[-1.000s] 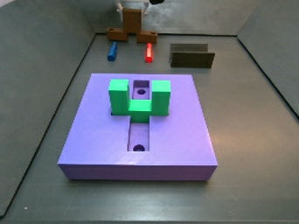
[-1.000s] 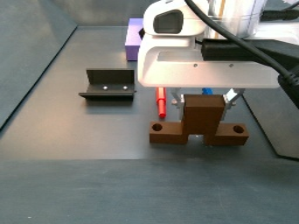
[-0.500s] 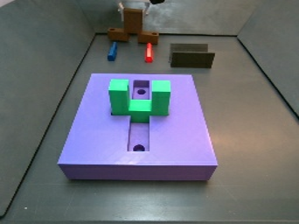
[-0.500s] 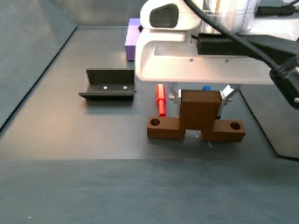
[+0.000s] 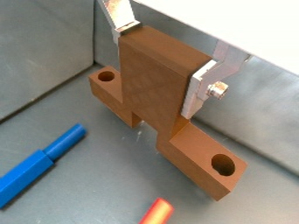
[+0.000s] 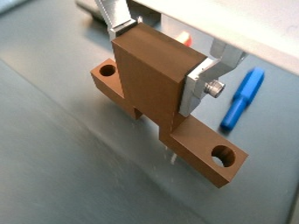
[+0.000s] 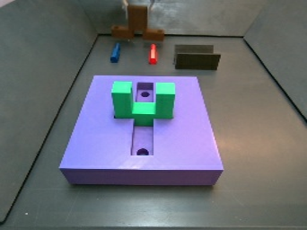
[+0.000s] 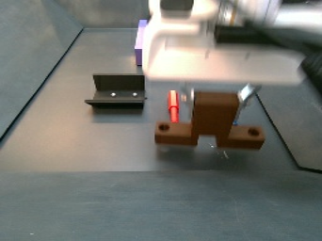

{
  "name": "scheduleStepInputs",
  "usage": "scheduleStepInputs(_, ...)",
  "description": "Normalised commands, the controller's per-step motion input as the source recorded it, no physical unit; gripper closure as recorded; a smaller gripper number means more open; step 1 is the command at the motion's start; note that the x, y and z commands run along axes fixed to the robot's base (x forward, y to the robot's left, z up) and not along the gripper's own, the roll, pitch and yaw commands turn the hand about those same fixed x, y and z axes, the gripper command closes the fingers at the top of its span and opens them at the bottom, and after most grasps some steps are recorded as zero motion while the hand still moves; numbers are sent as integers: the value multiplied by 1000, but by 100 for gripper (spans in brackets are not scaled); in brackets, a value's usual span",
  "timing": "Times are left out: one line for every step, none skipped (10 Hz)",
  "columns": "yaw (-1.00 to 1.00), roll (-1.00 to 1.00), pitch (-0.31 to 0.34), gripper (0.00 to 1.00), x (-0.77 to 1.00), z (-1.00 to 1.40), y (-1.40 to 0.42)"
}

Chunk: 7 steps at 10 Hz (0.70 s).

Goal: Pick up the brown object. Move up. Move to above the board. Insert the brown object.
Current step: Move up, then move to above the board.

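1. The gripper [image 5: 167,63] is clamped on the upright stem of the brown object [image 5: 158,83]; in both wrist views the silver fingers [image 6: 202,77] press its two opposite faces, and the cross part with a hole at each end hangs below them.
2. I judge the step in hand to be the move up; in a side view the brown object [image 8: 210,122] seems to hang just clear of the floor, though the blur makes the gap hard to confirm.
3. Against the earlier frames the cross part has risen; in a side view the brown object [image 7: 136,18] sits higher, near the frame's top, while the gripper body above it is cut off there.
4. Below the gripper, a blue peg [image 5: 41,165] and a red peg [image 8: 174,104] lie on the floor, neither touching the brown object; the fixture [image 8: 113,91] stands well off to one side.
5. The board [image 7: 102,153] lies well apart from the gripper, across the floor, with its green block [image 7: 143,100] astride the groove.
6. The next move calls for more height, then a level carry until the gripper hangs above the board; the stem should stay upright so the cross part meets the groove squarely.
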Motion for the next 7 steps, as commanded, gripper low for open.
scheduleStepInputs(-13,16,51,100,-30,668,0)
scheduleStepInputs(0,76,46,100,2,275,-4)
scheduleStepInputs(0,0,0,100,0,1400,0)
scheduleStepInputs(1,-44,25,100,-31,1400,-2)
scheduleStepInputs(-1,-22,32,100,-54,1400,-7)
scheduleStepInputs(3,4,16,100,18,1400,2)
scheduleStepInputs(0,-6,53,100,36,998,17)
